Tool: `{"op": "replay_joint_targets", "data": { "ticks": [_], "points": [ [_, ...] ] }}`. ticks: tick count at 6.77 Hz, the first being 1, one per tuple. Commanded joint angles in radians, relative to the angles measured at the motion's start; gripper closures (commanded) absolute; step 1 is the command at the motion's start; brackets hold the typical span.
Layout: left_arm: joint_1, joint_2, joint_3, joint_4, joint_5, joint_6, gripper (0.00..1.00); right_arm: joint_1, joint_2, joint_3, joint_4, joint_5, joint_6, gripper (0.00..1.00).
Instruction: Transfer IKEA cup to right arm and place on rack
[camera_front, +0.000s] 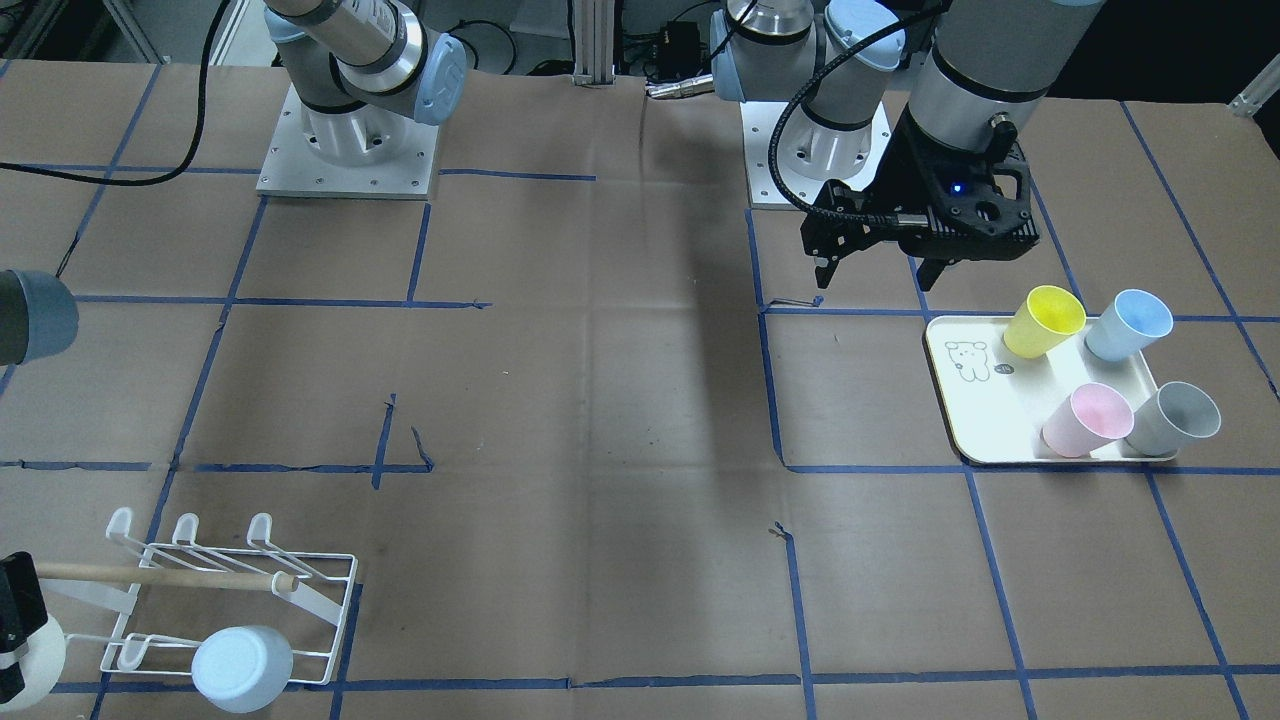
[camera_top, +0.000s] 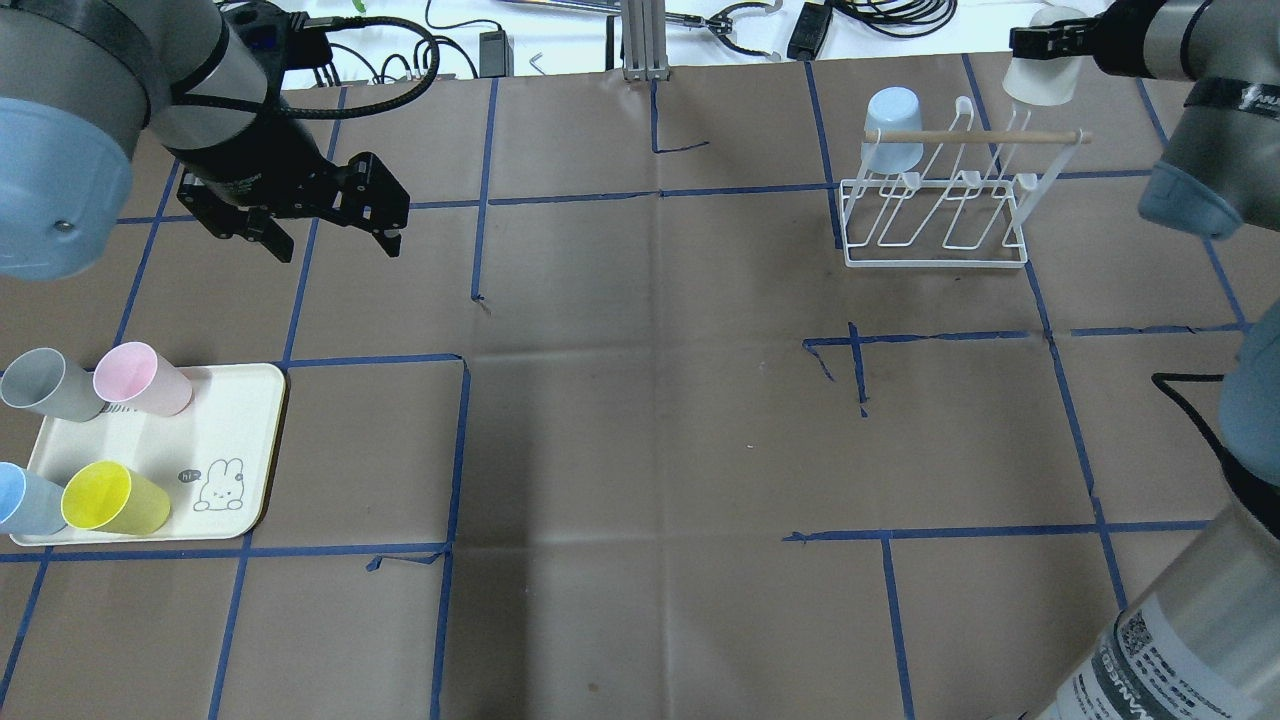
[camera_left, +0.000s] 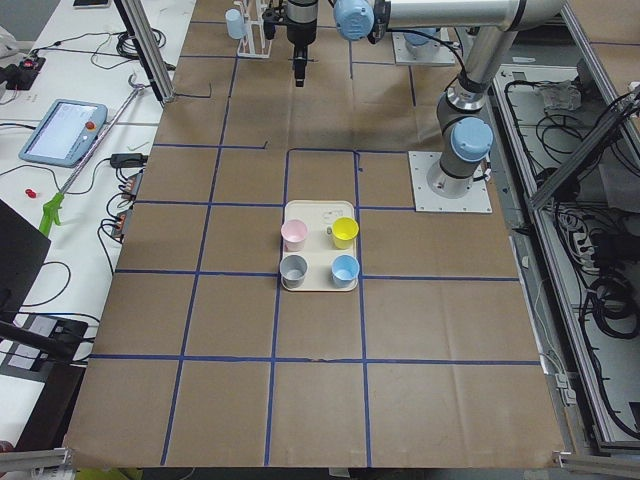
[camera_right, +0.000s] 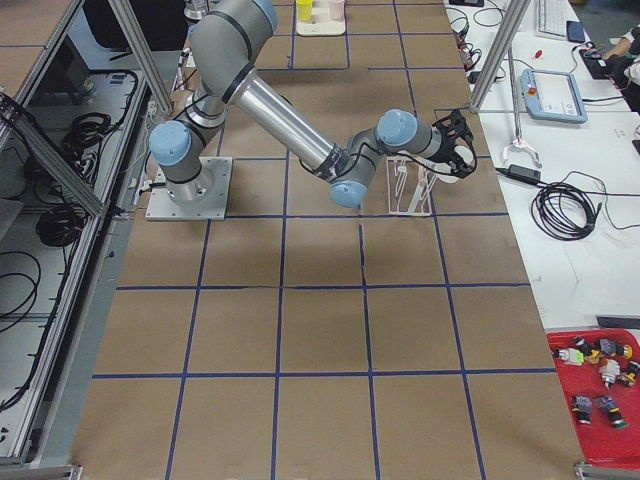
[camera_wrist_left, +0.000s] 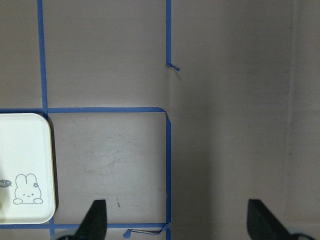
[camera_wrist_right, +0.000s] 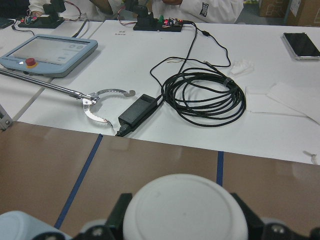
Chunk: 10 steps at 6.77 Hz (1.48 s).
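Observation:
My right gripper (camera_top: 1040, 40) is shut on a white cup (camera_top: 1040, 78) and holds it at the right end of the white wire rack (camera_top: 935, 250), by the wooden dowel (camera_top: 975, 136). I cannot tell whether the cup touches a peg. In the right wrist view the white cup's base (camera_wrist_right: 185, 210) fills the bottom between the jaws. A light blue cup (camera_top: 893, 128) hangs upturned on the rack's left end. My left gripper (camera_top: 335, 235) is open and empty, up over the table beyond the tray; its fingertips (camera_wrist_left: 95, 220) show spread wide in the left wrist view.
A cream tray (camera_top: 235, 420) with a bunny drawing holds several cups: grey (camera_top: 45, 385), pink (camera_top: 140, 378), yellow (camera_top: 112, 498) and blue (camera_top: 25, 500). Blue tape lines grid the brown table. Cables and a power brick (camera_wrist_right: 137, 111) lie on the white bench past the rack.

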Motion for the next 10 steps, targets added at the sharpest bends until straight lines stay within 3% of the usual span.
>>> {"op": "replay_joint_targets", "data": {
  "ticks": [1, 2, 3, 8, 10],
  "points": [
    [0.0, 0.001, 0.003, 0.0, 0.002, 0.003, 0.01, 0.003, -0.003, 0.034, 0.0, 0.0, 0.0, 0.87],
    [0.0, 0.003, 0.002, 0.002, 0.01, 0.004, 0.01, 0.003, -0.003, 0.045, -0.002, 0.0, 0.0, 0.66],
    [0.0, 0.0, 0.002, 0.008, 0.022, 0.004, 0.01, 0.003, -0.003, 0.048, 0.003, 0.0, 0.007, 0.01],
    [0.0, -0.005, 0.0, 0.017, 0.022, -0.007, 0.01, 0.005, -0.046, 0.037, 0.049, 0.002, 0.01, 0.0],
    [0.0, -0.003, 0.0, 0.017, 0.022, -0.007, 0.01, 0.005, -0.15, 0.02, 0.282, -0.03, 0.009, 0.0]
  ]
}}
